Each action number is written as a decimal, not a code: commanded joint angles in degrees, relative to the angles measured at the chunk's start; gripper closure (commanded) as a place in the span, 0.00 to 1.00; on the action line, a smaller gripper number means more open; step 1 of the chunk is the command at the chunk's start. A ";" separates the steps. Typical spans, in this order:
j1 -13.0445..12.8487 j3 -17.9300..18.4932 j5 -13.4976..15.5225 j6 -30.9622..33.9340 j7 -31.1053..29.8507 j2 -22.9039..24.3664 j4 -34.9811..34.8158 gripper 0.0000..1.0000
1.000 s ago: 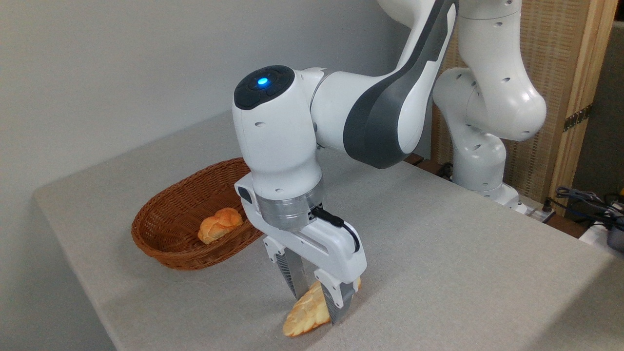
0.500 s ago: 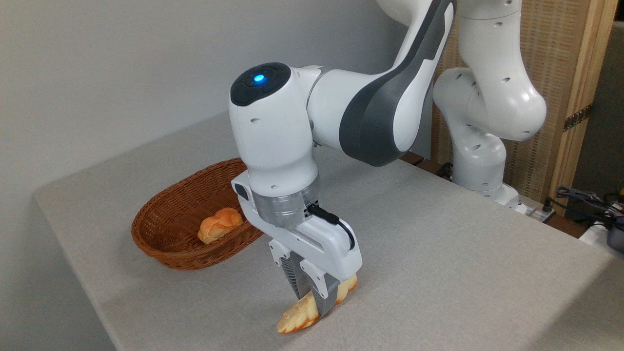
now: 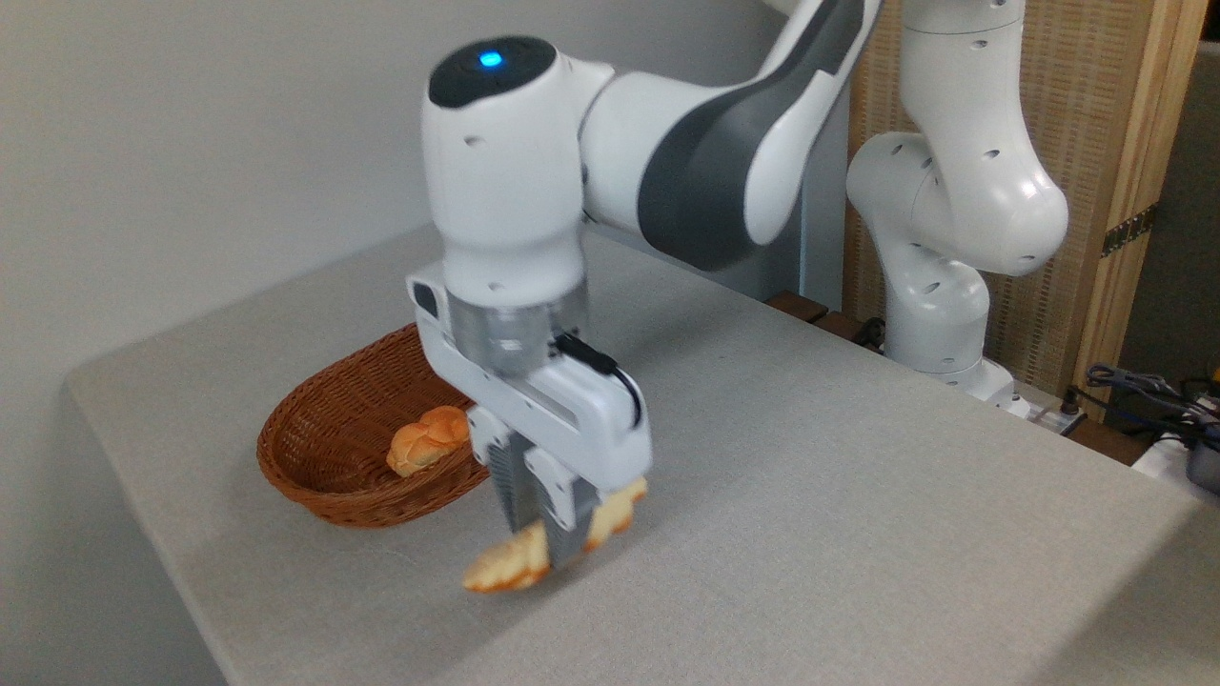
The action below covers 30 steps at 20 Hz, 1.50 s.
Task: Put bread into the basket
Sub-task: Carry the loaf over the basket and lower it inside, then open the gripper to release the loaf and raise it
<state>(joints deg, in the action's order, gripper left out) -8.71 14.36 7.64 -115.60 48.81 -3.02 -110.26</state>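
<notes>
My gripper (image 3: 545, 551) is shut on the bread (image 3: 505, 568), a pale golden braided loaf that hangs tilted above the table, its left end lower and its right end poking out behind the fingers. The basket (image 3: 315, 448), an oval reddish-brown wicker one, sits on the table just left of and behind the gripper. My wrist hides the basket's right end. A small round orange bun (image 3: 426, 439) lies inside the basket.
The grey table (image 3: 858, 495) stretches to the right and front of the gripper. The arm's base (image 3: 939, 324) stands at the back right edge, with cables and a wooden screen behind it.
The fingers closed on the bread, then lifted it off the table and carried it left, toward the basket.
</notes>
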 commanded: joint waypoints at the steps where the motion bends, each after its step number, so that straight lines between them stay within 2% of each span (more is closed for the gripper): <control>1: -0.08 -4.42 4.91 0.29 -4.67 0.91 1.88 0.66; 5: -0.08 -10.75 5.54 0.20 -13.46 0.91 3.55 0.65; 7: -0.08 -15.22 5.54 0.11 -18.02 0.65 3.99 0.65; 10: -0.08 -17.96 5.54 -0.24 -20.33 0.30 4.00 0.64; 11: -0.08 -19.27 5.54 -0.41 -21.11 0.13 4.00 0.61; 12: -0.08 -20.07 5.54 -0.50 -21.73 0.12 4.00 0.51; 13: -0.08 -21.29 4.93 -0.50 -22.61 -0.14 4.00 0.06; 14: -0.08 -21.83 4.84 -0.42 -22.70 -0.31 4.00 0.00; 19: -0.08 -22.27 3.08 -0.50 -22.35 -0.58 4.00 0.00; 30: -0.08 -21.84 2.99 -3.32 -22.09 -0.84 4.00 0.00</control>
<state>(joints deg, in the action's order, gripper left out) -8.91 -7.77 11.30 -117.86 26.67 -3.68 -106.79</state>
